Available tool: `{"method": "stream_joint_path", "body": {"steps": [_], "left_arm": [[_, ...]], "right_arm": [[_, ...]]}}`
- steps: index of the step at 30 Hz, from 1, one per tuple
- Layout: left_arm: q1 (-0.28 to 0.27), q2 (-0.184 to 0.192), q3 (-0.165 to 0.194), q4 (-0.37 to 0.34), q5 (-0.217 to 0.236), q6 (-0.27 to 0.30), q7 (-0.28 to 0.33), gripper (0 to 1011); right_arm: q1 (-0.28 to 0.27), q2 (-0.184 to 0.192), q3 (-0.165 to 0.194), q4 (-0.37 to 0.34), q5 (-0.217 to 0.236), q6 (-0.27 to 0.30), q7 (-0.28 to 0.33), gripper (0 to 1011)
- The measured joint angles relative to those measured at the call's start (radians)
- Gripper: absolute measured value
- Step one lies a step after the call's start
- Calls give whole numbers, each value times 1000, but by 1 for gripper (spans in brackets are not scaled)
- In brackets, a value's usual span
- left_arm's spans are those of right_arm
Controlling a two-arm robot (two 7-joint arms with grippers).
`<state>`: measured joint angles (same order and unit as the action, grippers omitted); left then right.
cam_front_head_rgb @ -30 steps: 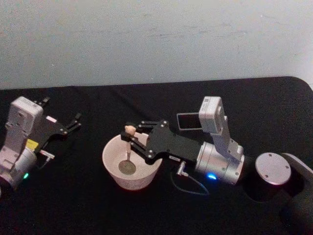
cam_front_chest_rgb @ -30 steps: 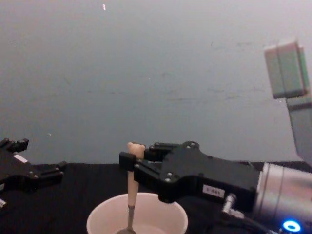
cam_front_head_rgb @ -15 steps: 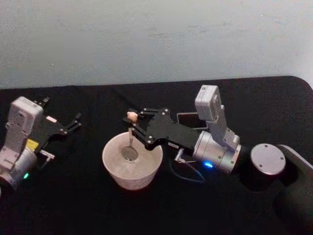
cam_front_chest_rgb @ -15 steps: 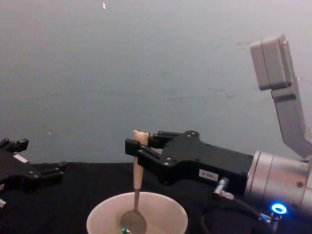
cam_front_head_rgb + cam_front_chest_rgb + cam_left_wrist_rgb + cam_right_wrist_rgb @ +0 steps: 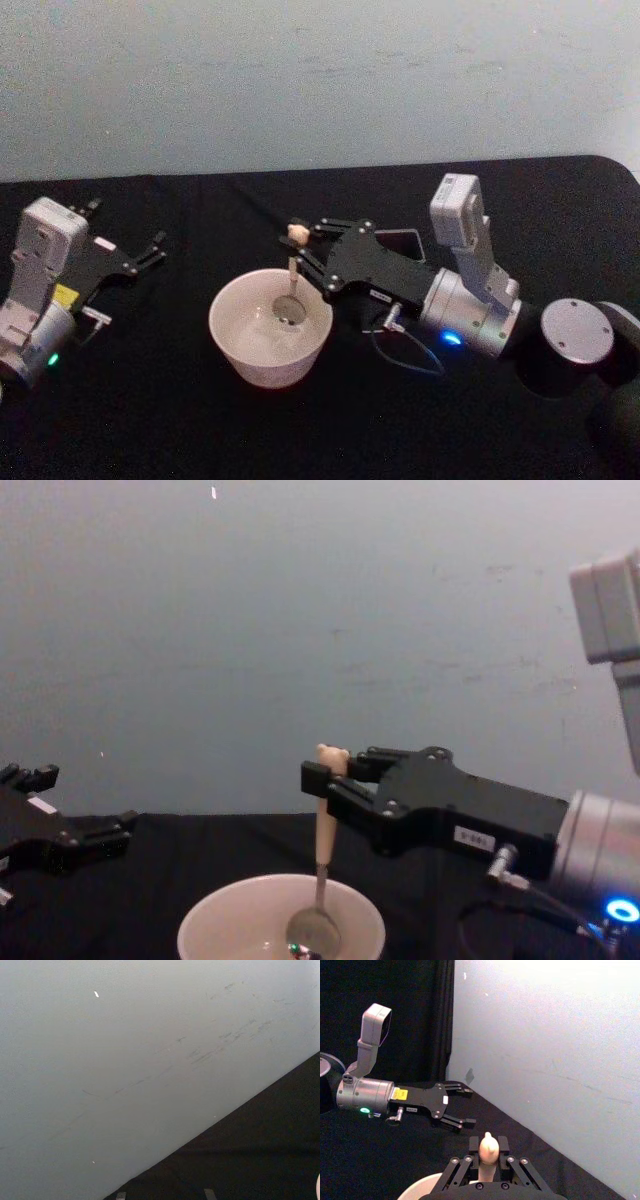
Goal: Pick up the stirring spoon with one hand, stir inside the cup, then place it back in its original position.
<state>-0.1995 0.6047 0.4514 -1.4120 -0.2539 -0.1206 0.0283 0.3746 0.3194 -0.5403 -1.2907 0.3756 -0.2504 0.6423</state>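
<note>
The cream-white cup [image 5: 240, 345] stands on the black table, a little left of centre. My right gripper [image 5: 297, 252] reaches in from the right and is shut on the stirring spoon [image 5: 292, 270], just below its bear head [image 5: 331, 753]. The spoon hangs upright, and its metal bowl [image 5: 313, 935] is inside the cup [image 5: 215, 920], near the right wall. The dark grey holder [image 5: 405, 240] stands behind the right gripper, partly hidden by it. My left gripper [image 5: 127, 224] rests open at the far left, holding nothing.
The black table ends at a pale wall [image 5: 320, 80] close behind. My left gripper [image 5: 469, 1107] also appears in the right wrist view, beyond the bear head [image 5: 487, 1147]. A thin cable [image 5: 405, 360] loops under the right wrist.
My right gripper has carried the spoon to the right inside the cup, its bowl going from the middle toward the right wall. The left arm has stayed still.
</note>
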Motion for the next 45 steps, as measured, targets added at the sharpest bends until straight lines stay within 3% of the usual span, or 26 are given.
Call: {"method": "stream_joint_path", "body": {"steps": [11,23,33,45], "left_arm": [[0,0,0,0,0,0,0,1001],[0,0,0,0,0,0,0,1002],[0,0,0,0,0,0,0,1001],[0,0,0,0,0,0,0,1001]], "right_arm": [[-49,33,8,-59,20,21,9,213],[-73,39,-27,-104,40,38,41,213],[-19,-10,-52,-43,28,24,40,213],[31,-40,-37,35,7,1,13,213]]}}
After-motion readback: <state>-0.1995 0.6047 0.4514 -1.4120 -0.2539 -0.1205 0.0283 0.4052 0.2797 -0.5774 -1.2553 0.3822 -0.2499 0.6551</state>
